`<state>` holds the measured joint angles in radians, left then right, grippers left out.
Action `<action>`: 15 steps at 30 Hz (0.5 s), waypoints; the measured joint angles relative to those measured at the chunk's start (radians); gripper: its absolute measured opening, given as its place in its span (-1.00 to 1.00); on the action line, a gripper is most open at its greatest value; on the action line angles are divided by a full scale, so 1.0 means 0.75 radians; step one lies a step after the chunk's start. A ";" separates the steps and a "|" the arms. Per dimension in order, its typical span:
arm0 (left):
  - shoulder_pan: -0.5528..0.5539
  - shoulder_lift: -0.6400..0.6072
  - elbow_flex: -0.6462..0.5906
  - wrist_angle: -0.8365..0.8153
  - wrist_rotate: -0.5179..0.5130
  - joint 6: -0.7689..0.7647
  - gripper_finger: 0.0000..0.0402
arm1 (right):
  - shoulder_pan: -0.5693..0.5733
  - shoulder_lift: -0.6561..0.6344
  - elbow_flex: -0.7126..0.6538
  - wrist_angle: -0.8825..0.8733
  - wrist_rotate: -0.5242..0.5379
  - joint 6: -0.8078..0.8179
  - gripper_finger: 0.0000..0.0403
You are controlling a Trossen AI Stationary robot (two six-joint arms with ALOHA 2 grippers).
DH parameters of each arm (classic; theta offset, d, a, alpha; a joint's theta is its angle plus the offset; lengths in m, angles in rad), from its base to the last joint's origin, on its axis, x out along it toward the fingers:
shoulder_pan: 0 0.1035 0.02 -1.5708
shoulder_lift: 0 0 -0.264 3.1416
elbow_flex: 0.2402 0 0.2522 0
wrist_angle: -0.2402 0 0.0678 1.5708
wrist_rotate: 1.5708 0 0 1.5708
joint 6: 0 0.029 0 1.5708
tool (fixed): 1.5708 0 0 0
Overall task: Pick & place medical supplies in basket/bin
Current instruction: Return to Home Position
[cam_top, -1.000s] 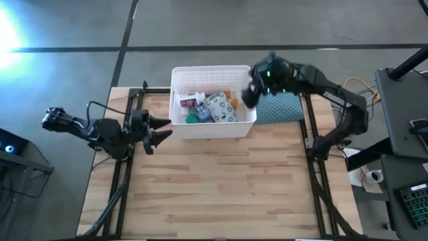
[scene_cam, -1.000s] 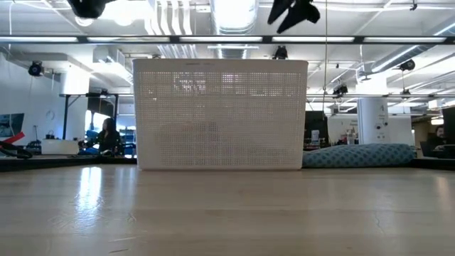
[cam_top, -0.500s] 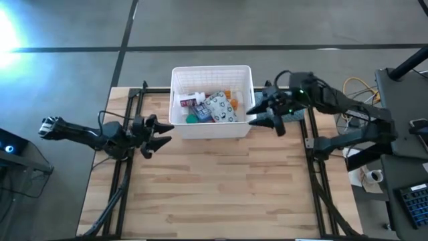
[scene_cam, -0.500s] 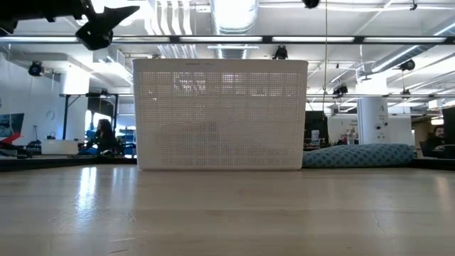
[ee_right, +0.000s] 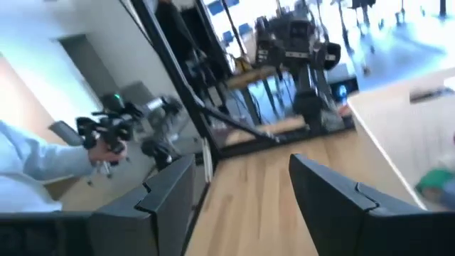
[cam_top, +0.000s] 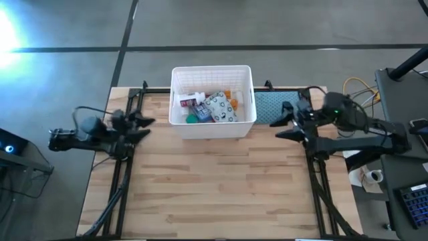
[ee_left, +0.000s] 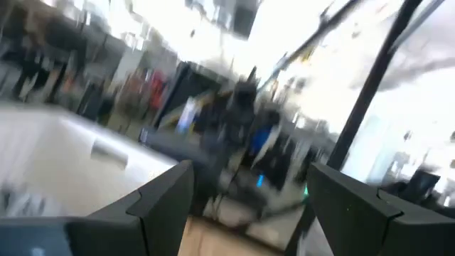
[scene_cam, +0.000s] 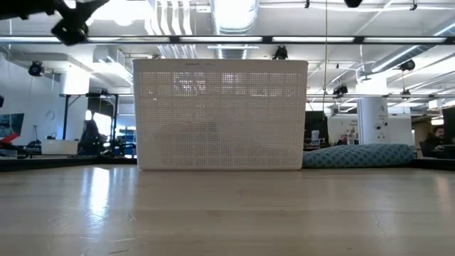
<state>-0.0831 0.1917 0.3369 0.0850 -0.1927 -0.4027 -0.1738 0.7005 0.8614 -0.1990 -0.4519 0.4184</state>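
The white latticed basket [cam_top: 212,100] stands at the table's far middle and fills the middle of the low view [scene_cam: 220,114]. Inside it lie the medical supplies [cam_top: 210,107]: a grey-white packet, a red-labelled white bottle, green and orange bits. My left gripper [cam_top: 142,125] is open and empty at the table's left edge, raised above the table. My right gripper [cam_top: 282,127] is open and empty at the right side, near the blue-teal pad [cam_top: 274,104]. Both wrist views show open fingers with nothing between them.
The blue-teal textured pad lies right of the basket, also showing in the low view [scene_cam: 359,155]. Black frame rails [cam_top: 127,167] run along the table's left and right sides. The wooden tabletop [cam_top: 214,181] spreads in front of the basket. A person's sleeve [ee_right: 35,160] shows beyond the table.
My right gripper has swung from beside the basket's right rim toward the table's right edge and near side. My left gripper has drawn back from the basket toward the table's left edge. Both stay open and empty. The basket has kept still.
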 joint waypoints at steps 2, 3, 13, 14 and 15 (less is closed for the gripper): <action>0.000 -0.053 -0.013 0.021 -0.013 0.023 0.27 | -0.001 -0.067 -0.053 -0.001 0.009 -0.027 0.09; 0.000 -0.067 -0.032 -0.007 -0.030 0.030 0.27 | -0.001 -0.094 -0.083 -0.002 0.009 -0.031 0.09; 0.000 -0.181 -0.194 -0.012 -0.083 -0.237 0.27 | 0.003 -0.264 -0.410 0.262 -0.166 0.136 0.09; 0.000 -0.193 -0.202 -0.021 -0.082 -0.211 0.27 | 0.003 -0.277 -0.442 0.329 -0.241 0.126 0.09; 0.000 -0.211 -0.205 -0.021 -0.082 -0.183 0.27 | 0.002 -0.293 -0.474 0.374 -0.289 0.123 0.09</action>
<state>-0.0834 0.0337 0.1833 0.0690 -0.2542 -0.5399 -0.1722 0.4809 0.5058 0.0813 -0.6688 0.5104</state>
